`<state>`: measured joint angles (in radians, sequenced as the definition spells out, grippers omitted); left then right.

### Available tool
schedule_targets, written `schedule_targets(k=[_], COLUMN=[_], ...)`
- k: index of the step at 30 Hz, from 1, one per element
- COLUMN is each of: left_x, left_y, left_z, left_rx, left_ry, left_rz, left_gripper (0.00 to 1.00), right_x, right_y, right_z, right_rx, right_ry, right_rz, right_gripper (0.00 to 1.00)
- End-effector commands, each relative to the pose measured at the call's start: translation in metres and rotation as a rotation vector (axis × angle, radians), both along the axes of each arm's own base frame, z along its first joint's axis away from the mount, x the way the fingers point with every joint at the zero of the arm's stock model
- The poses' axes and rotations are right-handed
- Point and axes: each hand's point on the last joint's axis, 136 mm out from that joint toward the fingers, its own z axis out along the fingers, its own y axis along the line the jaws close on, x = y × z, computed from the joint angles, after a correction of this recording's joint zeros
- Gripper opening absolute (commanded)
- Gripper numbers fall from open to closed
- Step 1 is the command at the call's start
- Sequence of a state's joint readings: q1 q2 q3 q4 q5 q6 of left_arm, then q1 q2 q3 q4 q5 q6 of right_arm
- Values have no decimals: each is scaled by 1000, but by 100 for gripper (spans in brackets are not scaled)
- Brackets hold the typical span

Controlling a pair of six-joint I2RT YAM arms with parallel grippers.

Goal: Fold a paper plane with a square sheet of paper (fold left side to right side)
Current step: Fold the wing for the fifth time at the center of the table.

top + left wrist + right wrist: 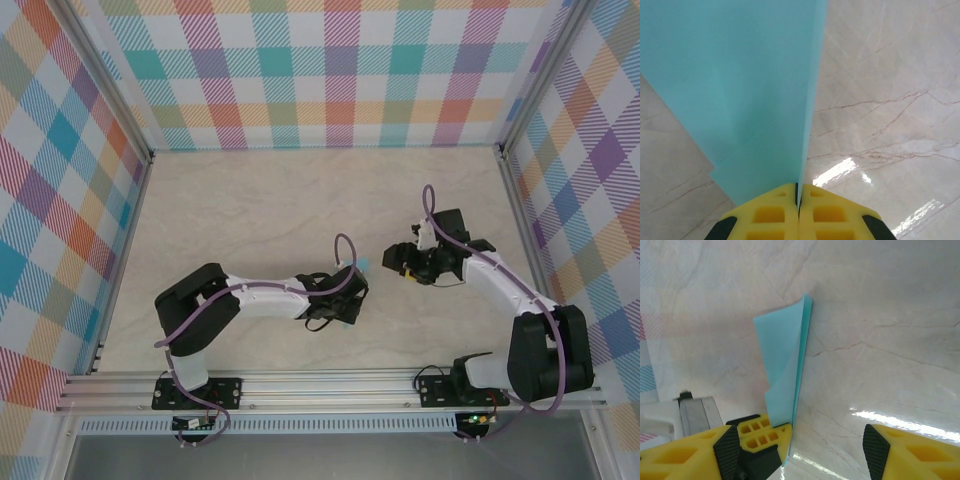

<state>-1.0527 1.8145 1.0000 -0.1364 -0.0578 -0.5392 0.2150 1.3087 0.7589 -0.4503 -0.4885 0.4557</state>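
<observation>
The left gripper is closed tight on the sheet of paper. Its two yellow fingers press together with the folded edge pinched in the seam between them. From that grip the light turquoise sheet runs straight ahead of the gripper and spreads to its left. One crisp fold lines up with the seam, and a second layer shows lower down on the left. The sheet is held on edge above the marbled table, which lies bare to the gripper's right.

The right gripper stands open with its fingers set wide apart and nothing between the pads. The folded sheet rises just ahead of it, nearer its left finger than its right and touching neither. The layers part slightly at the top corner.

From above, the two grippers face each other near the middle of the table, close but apart. A small tip of turquoise peeks out beside the left one.
</observation>
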Motion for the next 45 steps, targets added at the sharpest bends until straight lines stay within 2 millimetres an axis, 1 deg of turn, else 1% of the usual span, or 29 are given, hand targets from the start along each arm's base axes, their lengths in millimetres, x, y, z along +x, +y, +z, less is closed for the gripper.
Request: schedule_targets(k=[1,5,7,10,15,19,23,34,38,42,45], left_x=[-4,-2,-2,-2,-1,-1,-2,-2,-1,-1,-1], left_y=[-7,-7,-6,-6,-5,-4,-3,0,2,3,3], left_z=[-2,3,2,-1,-2,-3,-3,-2,-2,-1,1], left_rx=[-120,-239,-285,-325,-330,-330,-334,-339,-340,-342,-348], left_ry=[64,96,121,148,154,155,156,147,146,142,139], left_rz=[24,54,72,91,100,105,110,121,129,132,132], left_gripper=[4,4,4,3,2,1,0,0,2,11,15], right_x=[-11,-16,-17,-17,-11,-7,-4,0,0,-2,-5], right_y=[14,24,27,29,40,51,64,75,78,75,72], right_z=[-2,-14,-21,-33,-45,-53,-58,-70,-78,-85,-91], right_rx=[110,200,199,121,36,-4,-17,-62,-91,-128,-159], right_ry=[-18,4,16,12,13,27,33,66,98,130,163], right_rz=[62,78,79,83,73,73,89,94,98,88,87], right_gripper=[65,55,55,65,66,61,58,50,49,48,47])
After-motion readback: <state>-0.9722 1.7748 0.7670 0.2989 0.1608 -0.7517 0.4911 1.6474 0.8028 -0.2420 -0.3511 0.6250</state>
